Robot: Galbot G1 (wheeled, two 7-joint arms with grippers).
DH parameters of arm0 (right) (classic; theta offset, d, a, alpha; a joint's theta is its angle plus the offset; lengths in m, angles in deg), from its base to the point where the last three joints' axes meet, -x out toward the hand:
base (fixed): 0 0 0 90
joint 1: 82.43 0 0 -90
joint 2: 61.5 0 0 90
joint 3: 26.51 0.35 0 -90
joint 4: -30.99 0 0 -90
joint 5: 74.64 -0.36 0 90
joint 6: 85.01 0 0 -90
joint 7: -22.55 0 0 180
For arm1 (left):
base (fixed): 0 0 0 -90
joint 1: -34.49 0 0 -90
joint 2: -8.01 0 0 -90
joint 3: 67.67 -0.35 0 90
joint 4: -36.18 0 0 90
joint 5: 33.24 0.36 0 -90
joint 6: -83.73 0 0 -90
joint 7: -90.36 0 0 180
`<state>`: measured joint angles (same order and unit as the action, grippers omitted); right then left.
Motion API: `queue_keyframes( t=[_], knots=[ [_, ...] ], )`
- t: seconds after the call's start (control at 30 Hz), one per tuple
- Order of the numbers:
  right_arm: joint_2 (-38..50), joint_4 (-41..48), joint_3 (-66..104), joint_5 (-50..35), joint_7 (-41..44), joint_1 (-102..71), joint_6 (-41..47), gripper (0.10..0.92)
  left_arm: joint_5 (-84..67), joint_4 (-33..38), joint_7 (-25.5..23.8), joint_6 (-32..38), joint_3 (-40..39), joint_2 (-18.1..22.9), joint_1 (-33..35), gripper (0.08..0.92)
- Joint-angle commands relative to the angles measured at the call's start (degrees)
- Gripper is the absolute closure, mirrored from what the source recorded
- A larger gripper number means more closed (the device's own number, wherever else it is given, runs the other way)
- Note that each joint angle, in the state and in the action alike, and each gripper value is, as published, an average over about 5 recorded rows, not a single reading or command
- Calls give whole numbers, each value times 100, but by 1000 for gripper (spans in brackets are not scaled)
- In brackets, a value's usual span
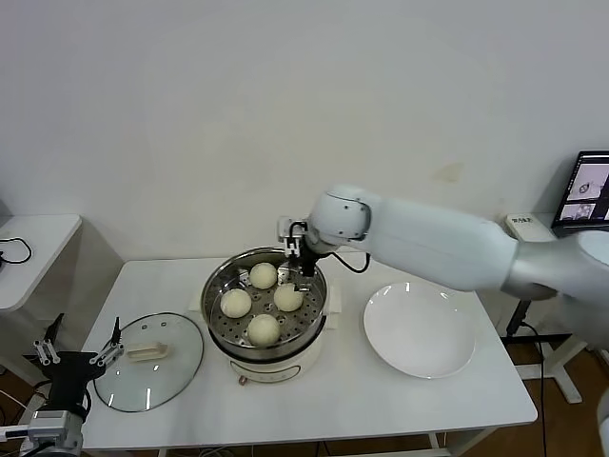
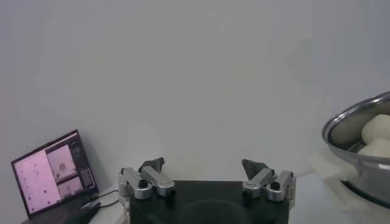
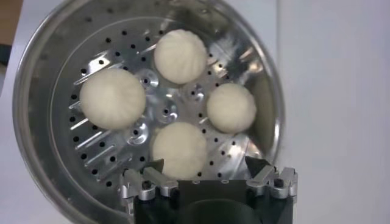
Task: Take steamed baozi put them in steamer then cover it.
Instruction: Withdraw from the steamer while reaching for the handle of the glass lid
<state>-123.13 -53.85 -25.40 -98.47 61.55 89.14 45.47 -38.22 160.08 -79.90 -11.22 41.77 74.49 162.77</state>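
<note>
Head view: right arm reaches across, its right claw [image 1: 298, 258] released over the steamer [image 1: 217, 286] rim, four steamed baozi [image 1: 264, 329] inside; left claw [image 1: 78, 352] released beside the cover [image 1: 181, 357] on the surface [image 1: 343, 400].

steamer [image 1: 266, 328] mouth uncovered, right gripper [image 1: 297, 264] above rim

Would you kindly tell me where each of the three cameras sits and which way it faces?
Head view: high on the robot, looking down at the table; shows both arms, the steamer, cover and plate.
Left wrist view: low beside the table, facing the wall; shows the open left pincer.
Right wrist view: above the steamer, looking straight down; shows the open right pincer.
All three share the steamer and baozi.
</note>
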Motion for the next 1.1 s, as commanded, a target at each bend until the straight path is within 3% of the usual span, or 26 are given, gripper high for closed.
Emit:
queue_keyframes(
  t=[0.03, 0.3, 0.6, 0.83, 1.1],
  knots=[
    [1582, -1354, 1850, -498, -2401, -1815, -594, 202, 29, -86, -1, 29, -30, -1, -37, 177],
    [1769, -1872, 5385, 214, -3635, -5705, -2420, 202, 113, -272, 30, 195, -96, 98, -66, 177],
    [-163, -2070, 8793, 1690, -3371, -9188, -4655, 202, 872, -663, -71, 431, -422, 174, -36, 177],
    [-1440, -2383, 10102, 1679, -2841, -10372, -5050, 202, 2719, -1020, -107, 822, -483, 186, 7, 177],
    [-2116, -2585, 10508, 1708, -2801, -11057, -5097, 202, 5686, -1716, -10, 1477, -141, -235, 124, 177]
  ],
)
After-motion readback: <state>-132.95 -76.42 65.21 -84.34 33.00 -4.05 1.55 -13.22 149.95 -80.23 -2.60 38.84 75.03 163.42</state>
